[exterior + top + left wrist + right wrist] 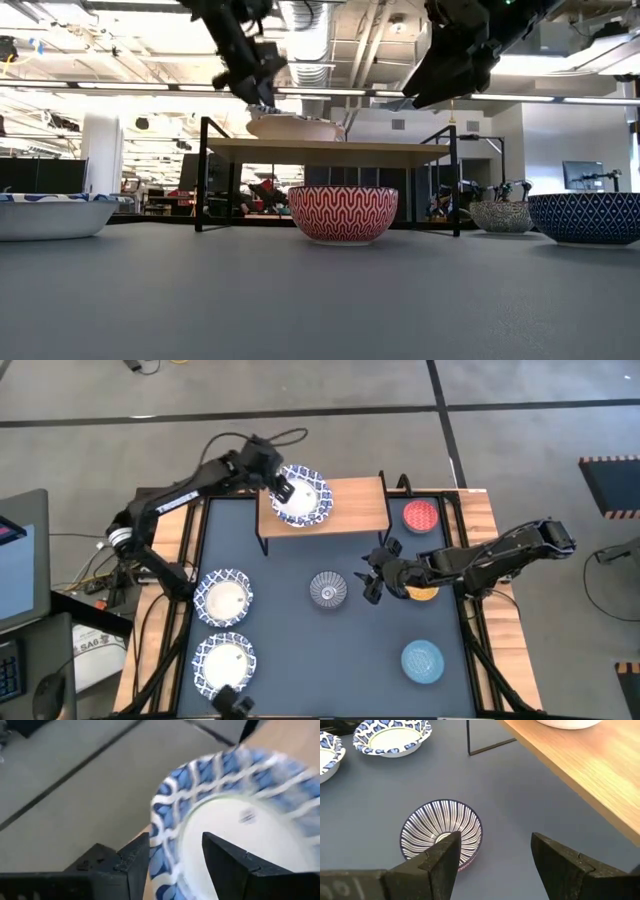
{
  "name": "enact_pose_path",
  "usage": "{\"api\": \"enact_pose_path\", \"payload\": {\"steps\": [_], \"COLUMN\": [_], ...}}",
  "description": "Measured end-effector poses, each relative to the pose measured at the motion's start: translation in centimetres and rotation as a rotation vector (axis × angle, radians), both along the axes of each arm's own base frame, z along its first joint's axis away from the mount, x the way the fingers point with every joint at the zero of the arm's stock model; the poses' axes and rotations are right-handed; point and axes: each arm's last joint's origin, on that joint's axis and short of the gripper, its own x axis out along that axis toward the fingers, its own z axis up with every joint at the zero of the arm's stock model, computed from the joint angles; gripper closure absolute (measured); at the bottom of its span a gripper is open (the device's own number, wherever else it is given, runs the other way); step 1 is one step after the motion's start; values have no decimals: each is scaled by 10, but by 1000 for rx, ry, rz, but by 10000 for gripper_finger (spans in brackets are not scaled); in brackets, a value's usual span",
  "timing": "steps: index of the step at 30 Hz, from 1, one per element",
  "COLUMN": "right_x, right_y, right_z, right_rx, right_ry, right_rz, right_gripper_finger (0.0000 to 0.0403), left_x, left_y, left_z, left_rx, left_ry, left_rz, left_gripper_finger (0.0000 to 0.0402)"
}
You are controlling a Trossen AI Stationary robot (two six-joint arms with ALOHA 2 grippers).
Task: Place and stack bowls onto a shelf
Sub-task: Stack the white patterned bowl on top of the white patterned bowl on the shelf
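Observation:
On the light-wood shelf (350, 505) a wide white bowl with a blue-patterned rim (303, 498) sits at the left end, bottom on the board (295, 128). My left gripper (280, 484) is part open around its rim. My right gripper (373, 576) hovers open just right of the small grey-blue striped bowl (327, 588), which stands on the table ahead of the fingers (441, 834). The yellow-orange bowl (424, 593) lies partly hidden under the right arm. Whether a second bowl lies under the one on the shelf cannot be told. My left gripper is around the white bowl's blue-patterned rim (162, 845) without gripping it, on the side toward the table's left. One finger (225, 860) is inside the bowl and the other (135, 865) outside, under the flared rim. The fingers slant down from the far left. The bowl's bottom rests on the shelf.
Two more wide white bowls stand on the table's left side (223, 598) (223, 660). The red bowl (421, 515) (343, 213) stands right of the shelf, the light blue bowl (422, 660) near the right front. The shelf's right part is bare wood.

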Motion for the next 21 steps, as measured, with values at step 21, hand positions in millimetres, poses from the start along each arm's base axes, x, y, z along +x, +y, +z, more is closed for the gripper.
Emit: {"api": "enact_pose_path", "payload": {"steps": [21], "right_x": [1], "right_y": [-3], "right_z": [0], "right_rx": [-19], "right_ry": [6], "right_rz": [3], "right_gripper_finger": [135], "left_x": [21], "left_y": [-8], "left_z": [7], "left_rx": [107], "left_ry": [147], "left_rz": [-100], "left_gripper_finger": [232]}}
